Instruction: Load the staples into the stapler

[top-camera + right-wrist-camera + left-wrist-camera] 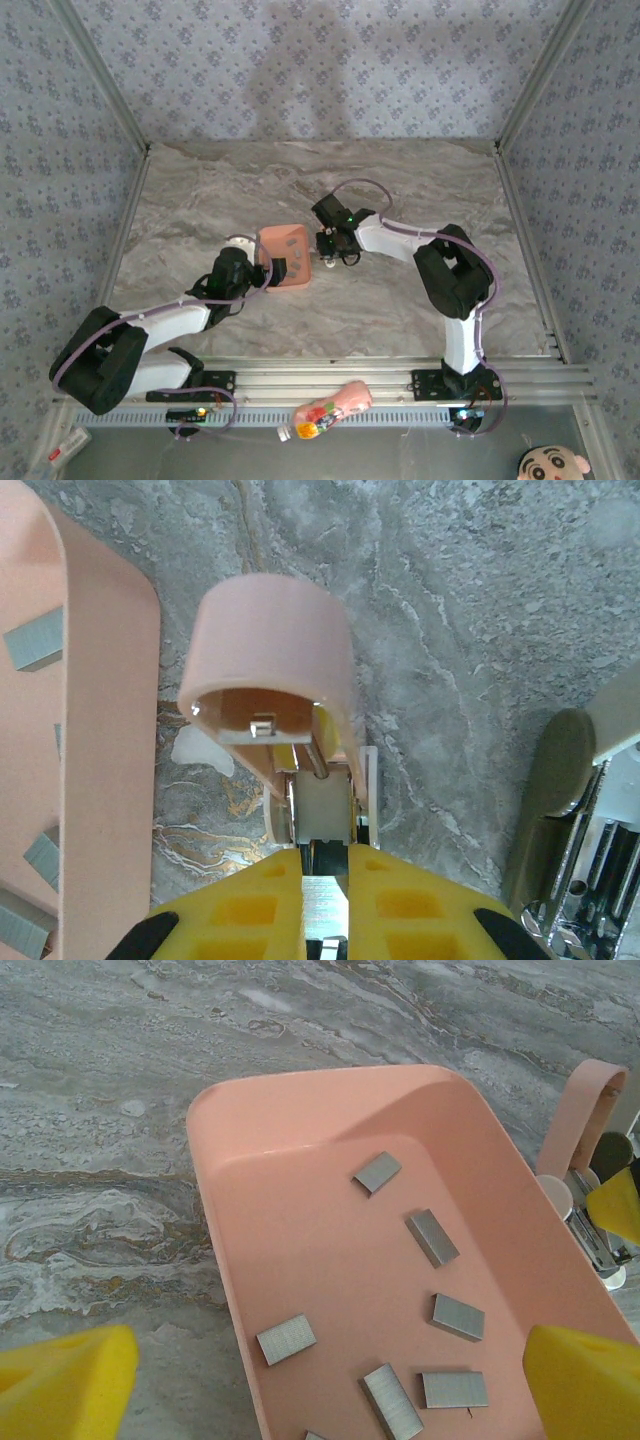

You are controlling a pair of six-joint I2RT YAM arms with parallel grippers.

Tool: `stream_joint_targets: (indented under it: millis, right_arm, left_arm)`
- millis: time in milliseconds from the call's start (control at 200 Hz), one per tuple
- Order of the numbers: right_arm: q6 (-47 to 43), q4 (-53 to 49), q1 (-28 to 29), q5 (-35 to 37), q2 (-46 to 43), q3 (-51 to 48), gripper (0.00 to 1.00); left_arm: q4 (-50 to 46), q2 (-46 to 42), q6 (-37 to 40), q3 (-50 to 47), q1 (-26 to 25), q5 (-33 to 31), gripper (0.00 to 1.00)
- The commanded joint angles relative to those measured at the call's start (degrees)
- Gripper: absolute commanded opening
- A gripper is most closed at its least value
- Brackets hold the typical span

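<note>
The right hand (325, 905) clamps the stapler (265, 650), seemingly by its base; the left hand (325, 1385) hangs released, staples (435, 1237) beneath it. Flat strips could slip its pinch.

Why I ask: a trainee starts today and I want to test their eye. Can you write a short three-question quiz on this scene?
1. True or false: the staples lie loose inside the salmon tray.
2. What is the right claw clamped on? A) the stapler B) the tray's rim C) a single staple strip
3. Fill in: the left claw hangs over the tray with its jaws ____.

Key: 1 true; 2 A; 3 open.
</note>
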Motion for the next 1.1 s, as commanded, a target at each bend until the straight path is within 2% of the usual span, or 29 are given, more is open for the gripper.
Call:
stream_joint_targets:
  millis: [0,400,800,1094]
  right_arm:
    - [1.3,-5.6,-0.4,0.2,2.4,0.8,0.15]
    - [0.8,-11.8,1.2,5.4,4.0,4.2,0.15]
    - [2.8,-11.1,1.6,3.3,4.6,4.1,0.15]
    - [2.8,-12.1,1.8,5.0,4.1,5.5,0.26]
  left_arm:
    - [-0.4,0.4,0.7,1.9,-0.3,-0.3,0.98]
    - [-0.5,0.7,0.8,2.3,-0.3,0.0,0.98]
    - [-0.4,1.2,0.9,2.7,-0.3,0.4,0.98]
    - [-0.6,0.8,1.3,2.9,-0.3,0.4,0.98]
